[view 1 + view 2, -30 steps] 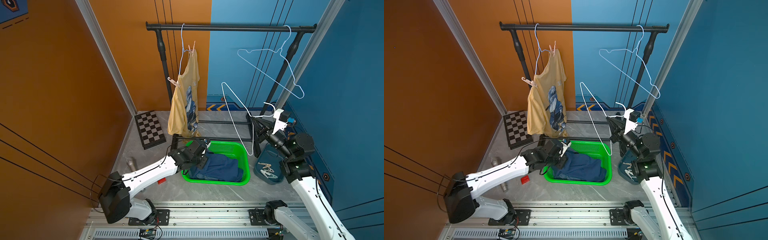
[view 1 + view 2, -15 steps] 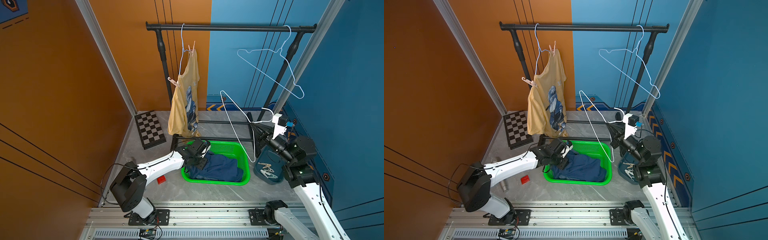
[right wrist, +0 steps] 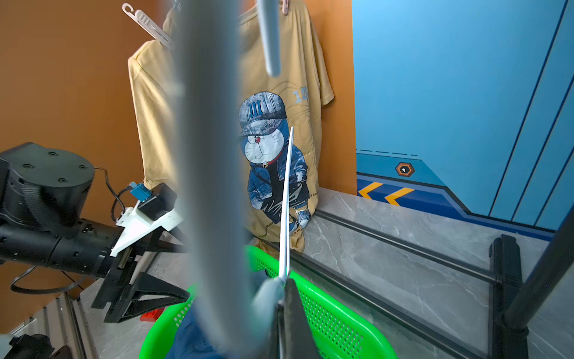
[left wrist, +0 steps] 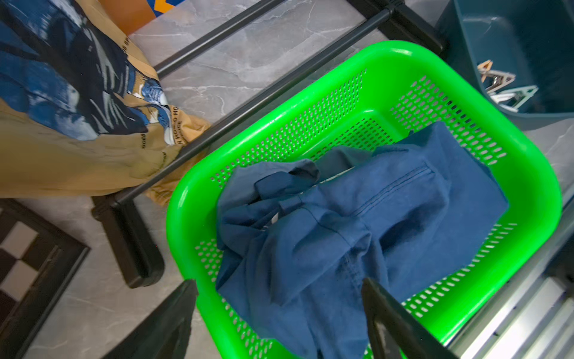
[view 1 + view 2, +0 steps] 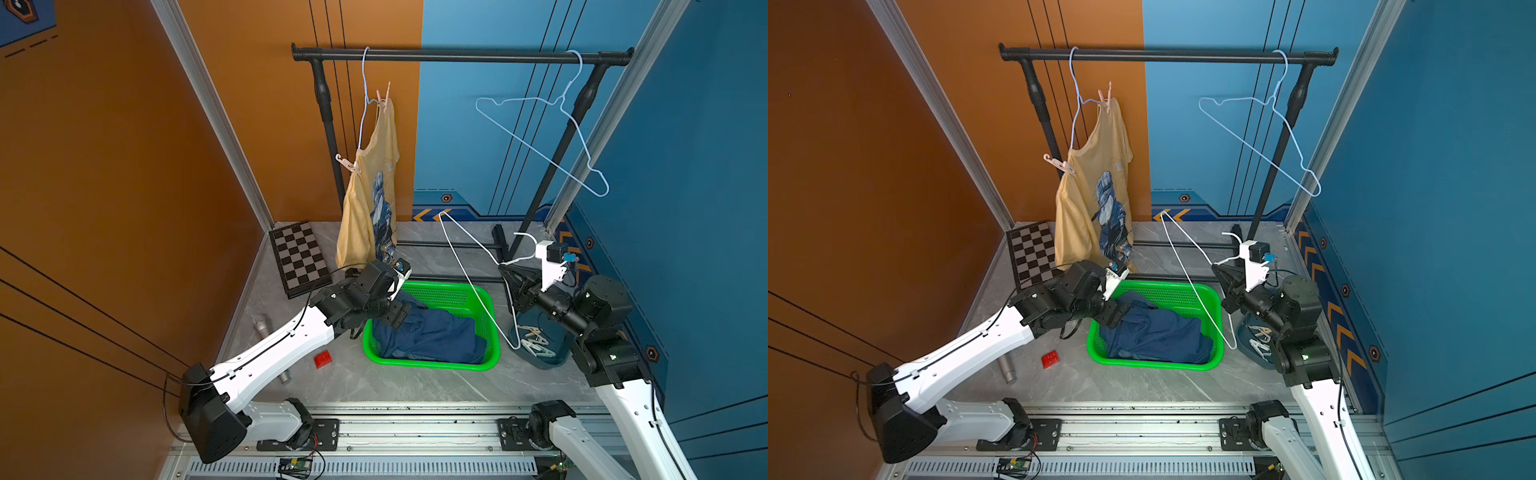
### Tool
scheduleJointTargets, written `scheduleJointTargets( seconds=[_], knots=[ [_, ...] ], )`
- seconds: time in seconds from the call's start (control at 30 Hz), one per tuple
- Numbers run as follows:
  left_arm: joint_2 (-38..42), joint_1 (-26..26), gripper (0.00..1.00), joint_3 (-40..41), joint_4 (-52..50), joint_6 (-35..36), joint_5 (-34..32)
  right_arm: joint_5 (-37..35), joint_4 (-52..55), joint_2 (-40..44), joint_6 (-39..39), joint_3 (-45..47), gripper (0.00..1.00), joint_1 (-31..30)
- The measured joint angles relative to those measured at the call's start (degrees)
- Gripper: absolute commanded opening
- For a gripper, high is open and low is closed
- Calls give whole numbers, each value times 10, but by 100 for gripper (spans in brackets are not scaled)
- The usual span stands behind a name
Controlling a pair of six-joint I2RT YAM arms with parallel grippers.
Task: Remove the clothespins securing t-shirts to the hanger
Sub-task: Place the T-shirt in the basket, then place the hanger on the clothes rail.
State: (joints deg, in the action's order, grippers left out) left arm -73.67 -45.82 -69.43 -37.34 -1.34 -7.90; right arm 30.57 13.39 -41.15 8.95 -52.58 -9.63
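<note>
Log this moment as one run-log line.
left pincer: open over blue shirt in green basket | right pincer: shut on white hanger | yellow shirt: hanging, two clothespins attached

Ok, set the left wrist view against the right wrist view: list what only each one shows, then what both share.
Only the left wrist view: the teal bin holding loose clothespins, and the chessboard corner.
Only the right wrist view: the pale clothespin and pink clothespin clipping the yellow t-shirt, its whole cartoon print, the white hanger gripped in the shut right hand, the red brick.
Both: the green basket, the yellow t-shirt, the blue t-shirt inside the basket, the rack's floor bars, the open left hand.
</note>
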Motion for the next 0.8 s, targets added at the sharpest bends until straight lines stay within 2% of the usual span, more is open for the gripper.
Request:
scheduleJointTargets(
  seconds=[0.2,0.37,0.6,0.8],
  knots=[
    [12,-75,85,-51,11,138,-84,-72,112,1,5,-46,0,-52],
    [16,-94,78,-63,99,280,-97,-134,185,2,28,-69,0,-104],
    [13,-94,59,-18,300,433,-16,-204,256,-11,51,-109,0,-171],
    [-26,-96,54,-20,381,478,68,-240,286,-30,62,-148,0,-213]
  ],
)
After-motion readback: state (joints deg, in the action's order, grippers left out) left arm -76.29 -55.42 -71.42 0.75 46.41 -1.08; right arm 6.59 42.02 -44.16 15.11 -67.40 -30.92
